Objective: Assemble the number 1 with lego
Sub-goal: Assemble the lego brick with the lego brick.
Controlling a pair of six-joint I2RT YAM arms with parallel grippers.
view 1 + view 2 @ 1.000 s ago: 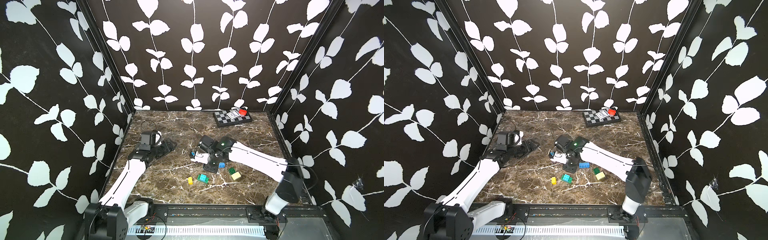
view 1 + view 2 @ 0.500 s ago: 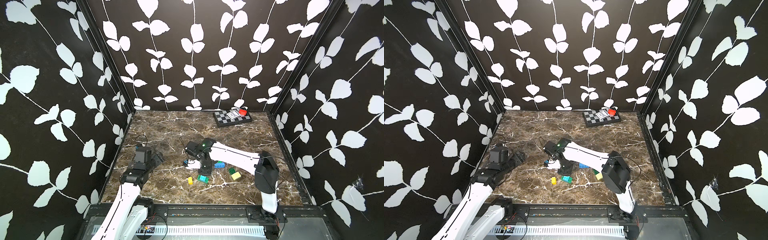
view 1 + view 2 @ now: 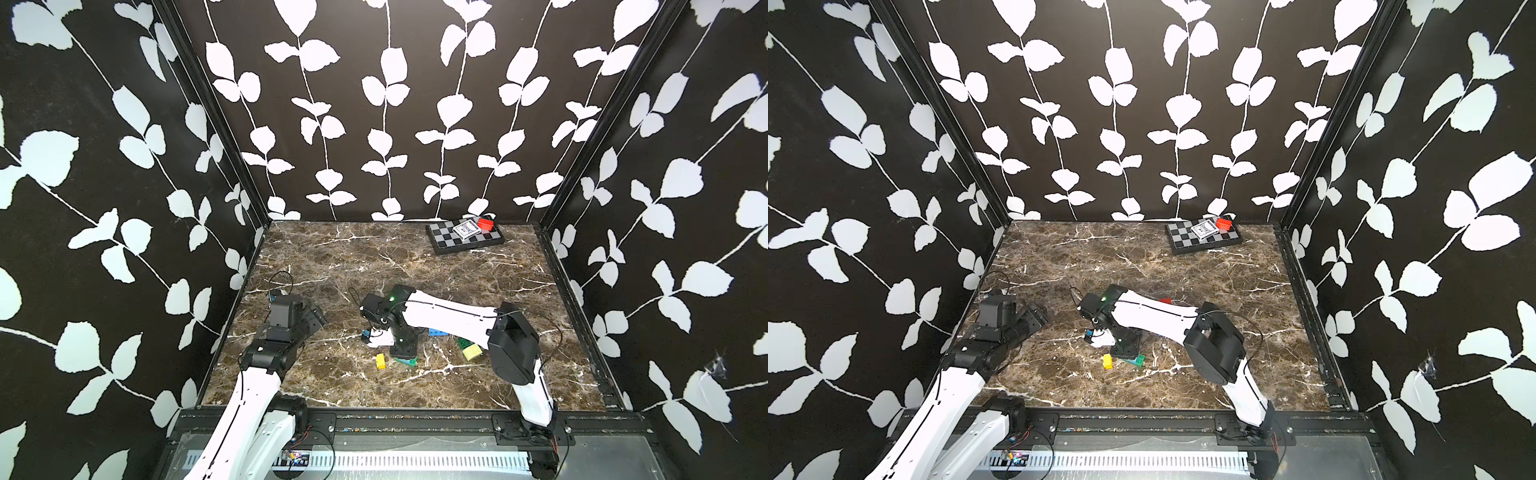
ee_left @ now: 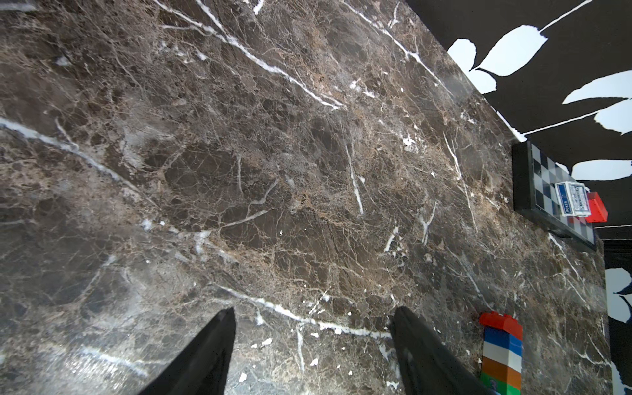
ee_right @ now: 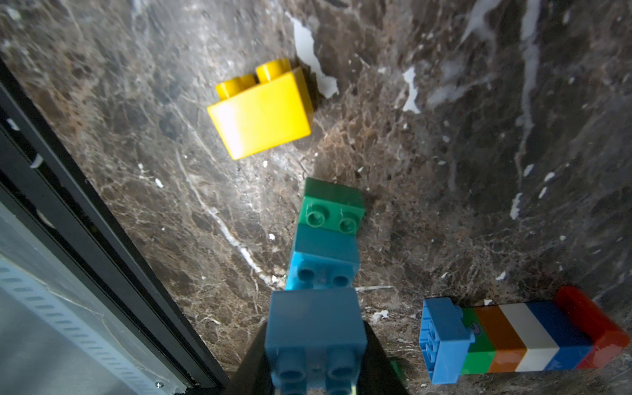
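Note:
My right gripper (image 3: 402,351) (image 5: 316,345) points down at the table and is shut on a blue lego brick (image 5: 314,318). Just under that brick, a light blue brick (image 5: 323,260) joined to a green brick (image 5: 330,208) (image 3: 406,362) rests on the marble. A yellow brick (image 5: 261,109) (image 3: 380,360) lies loose close by. Beside the gripper lies a striped lego stack (image 5: 519,338) (image 4: 502,355) of light blue, green, orange, white, blue and red. My left gripper (image 3: 315,318) (image 4: 314,318) hangs open and empty over bare marble at the left.
A blue brick (image 3: 435,331), a dark green brick (image 3: 463,343) and a cream brick (image 3: 472,353) lie under my right forearm. A red brick (image 3: 1165,300) shows behind it. A chessboard (image 3: 446,239) with a card deck stands at the back right. Patterned walls close three sides.
My left arm has drawn back toward the front left, still open. My right arm has folded its elbow back, and its gripper with the blue brick has shifted toward the front, over the green brick.

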